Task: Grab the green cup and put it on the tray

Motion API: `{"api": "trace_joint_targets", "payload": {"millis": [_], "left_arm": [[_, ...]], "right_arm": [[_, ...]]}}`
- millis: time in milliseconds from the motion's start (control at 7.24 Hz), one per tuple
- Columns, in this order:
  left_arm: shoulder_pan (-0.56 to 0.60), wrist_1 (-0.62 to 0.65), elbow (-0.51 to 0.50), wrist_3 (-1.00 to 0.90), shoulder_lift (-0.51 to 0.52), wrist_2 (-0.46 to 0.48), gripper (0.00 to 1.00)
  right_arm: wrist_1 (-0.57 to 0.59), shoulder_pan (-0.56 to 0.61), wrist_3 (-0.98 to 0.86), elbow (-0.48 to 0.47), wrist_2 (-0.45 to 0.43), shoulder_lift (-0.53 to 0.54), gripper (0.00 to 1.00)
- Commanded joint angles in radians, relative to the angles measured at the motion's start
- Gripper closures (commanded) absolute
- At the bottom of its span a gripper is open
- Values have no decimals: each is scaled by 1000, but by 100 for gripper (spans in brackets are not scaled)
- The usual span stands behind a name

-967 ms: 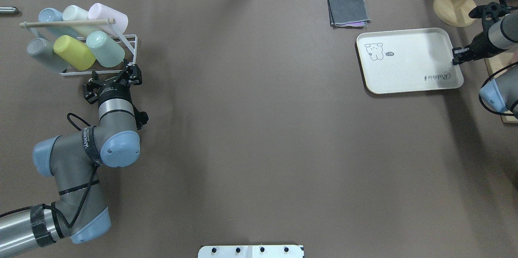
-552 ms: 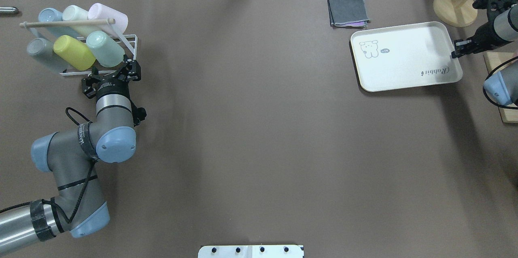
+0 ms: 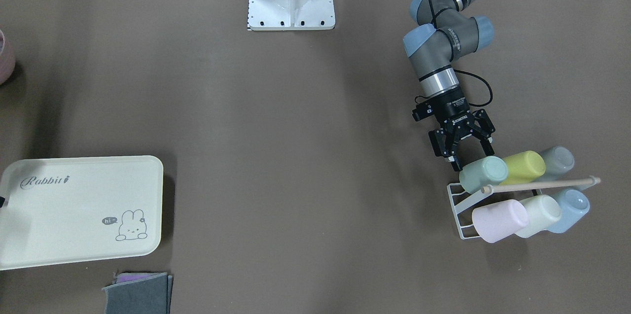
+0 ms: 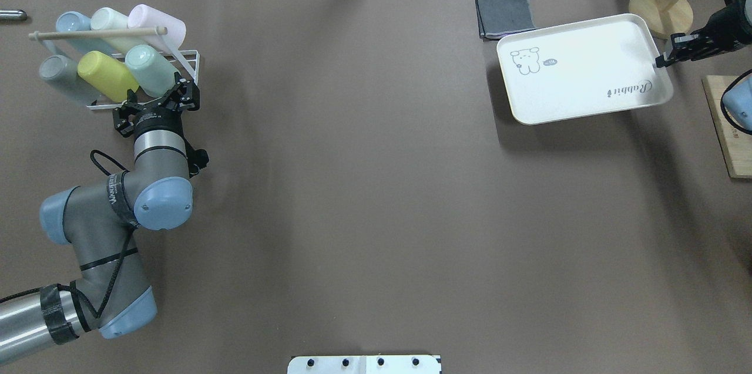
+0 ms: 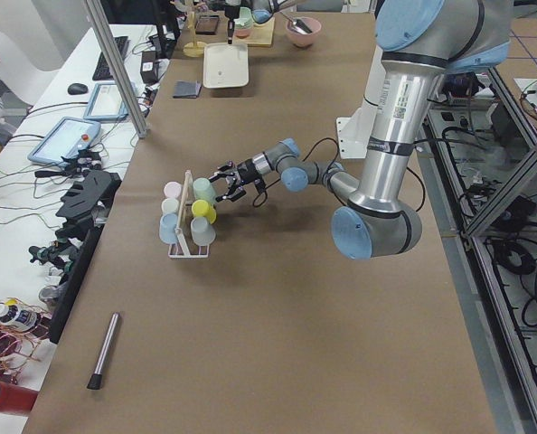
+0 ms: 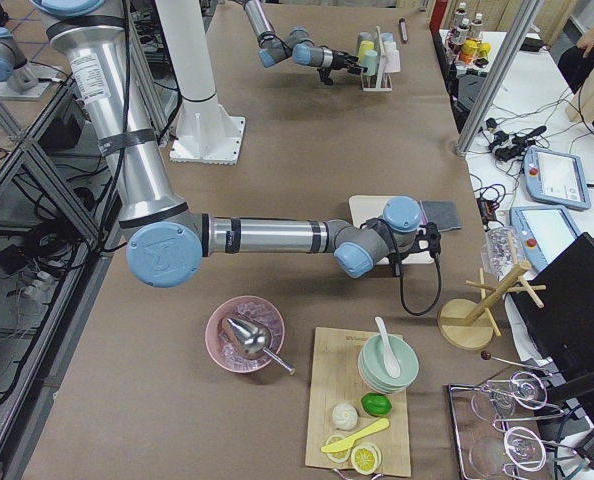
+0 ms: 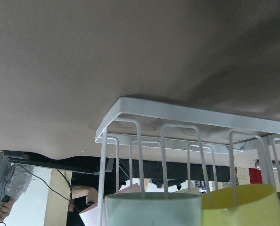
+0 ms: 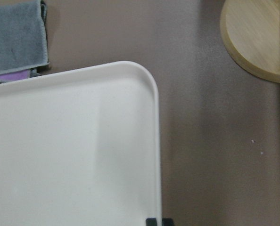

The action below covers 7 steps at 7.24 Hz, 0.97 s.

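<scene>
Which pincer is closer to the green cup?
Left. The left pincer is open right at the green cup in the rack; the right pincer is far away, gripping the tray.

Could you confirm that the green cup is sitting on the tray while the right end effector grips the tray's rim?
Not quite: the green cup is not on the tray; it stands upside down in the wire rack, ahead of the open left end effector, as the front-facing view shows. The right end effector does grip the tray's rim.

Your white wire rack (image 7: 177, 111) holds a yellow cup (image 4: 107, 76) upside down. Folded grey cloth (image 4: 504, 14) lies on the counter (image 4: 364, 186).
</scene>
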<state>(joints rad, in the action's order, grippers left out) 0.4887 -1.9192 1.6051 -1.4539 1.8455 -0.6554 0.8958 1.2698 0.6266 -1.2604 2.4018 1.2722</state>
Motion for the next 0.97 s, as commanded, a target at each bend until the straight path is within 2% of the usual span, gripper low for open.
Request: {"api": "trace_joint_targets", "payload": {"millis": [0, 276, 552, 828], "left_arm": [[20, -3, -19, 3, 0, 0, 3], [36, -4, -40, 3, 7, -1, 3], [42, -58, -117, 0, 43, -1, 3], [42, -57, -129, -46, 86, -1, 3]], "right_arm": [[0, 3, 63, -65, 39, -17, 100], [0, -10, 105, -94, 54, -30, 100], [-2, -65, 142, -94, 43, -77, 100], [-17, -154, 302, -100, -39, -146, 100]]}}
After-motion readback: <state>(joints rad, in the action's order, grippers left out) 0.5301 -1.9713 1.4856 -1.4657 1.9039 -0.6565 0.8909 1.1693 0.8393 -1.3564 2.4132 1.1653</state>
